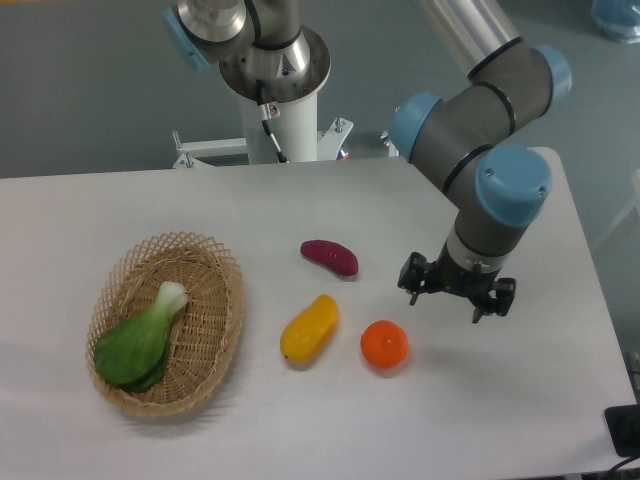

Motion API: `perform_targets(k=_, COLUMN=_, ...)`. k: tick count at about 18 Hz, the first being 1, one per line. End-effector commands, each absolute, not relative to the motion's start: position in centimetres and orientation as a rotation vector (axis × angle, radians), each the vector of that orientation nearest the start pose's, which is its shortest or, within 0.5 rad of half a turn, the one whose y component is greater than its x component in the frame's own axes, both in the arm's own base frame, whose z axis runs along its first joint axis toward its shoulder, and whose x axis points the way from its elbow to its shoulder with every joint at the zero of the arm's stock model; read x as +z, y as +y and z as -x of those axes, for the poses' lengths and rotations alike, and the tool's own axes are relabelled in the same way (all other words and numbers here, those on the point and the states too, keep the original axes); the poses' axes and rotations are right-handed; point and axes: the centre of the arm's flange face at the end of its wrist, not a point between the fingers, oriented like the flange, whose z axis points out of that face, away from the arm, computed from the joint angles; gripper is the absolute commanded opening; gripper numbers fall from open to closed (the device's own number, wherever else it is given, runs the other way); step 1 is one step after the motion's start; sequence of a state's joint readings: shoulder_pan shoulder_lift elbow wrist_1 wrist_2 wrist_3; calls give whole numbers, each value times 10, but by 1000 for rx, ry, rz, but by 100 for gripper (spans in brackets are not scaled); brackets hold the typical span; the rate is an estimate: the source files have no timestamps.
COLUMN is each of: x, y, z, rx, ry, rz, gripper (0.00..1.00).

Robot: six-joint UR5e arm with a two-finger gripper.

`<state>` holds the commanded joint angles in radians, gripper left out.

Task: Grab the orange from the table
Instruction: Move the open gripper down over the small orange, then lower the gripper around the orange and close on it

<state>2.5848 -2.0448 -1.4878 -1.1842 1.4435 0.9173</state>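
I see a bright orange orange (384, 344), yellow-orange mango (309, 329), purple sweet potato (330, 256), green-and-white bok choy (141, 340), tan woven basket (214, 318), white table (300, 210).

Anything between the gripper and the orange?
Nothing visible. The gripper hangs open up and to the right of the orange, with only bare table between them. The yellow fruit lies on the orange's far side.
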Motion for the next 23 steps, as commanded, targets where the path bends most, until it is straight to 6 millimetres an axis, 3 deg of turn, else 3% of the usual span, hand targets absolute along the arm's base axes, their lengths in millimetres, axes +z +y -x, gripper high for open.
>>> perform_targets(k=7, x=264, y=482, z=457, rx=9, ry=-97, rz=2986, gripper=100)
perform_targets(k=23, x=226, y=503, z=441, rx=-28, ry=-158, rz=3043, gripper=100)
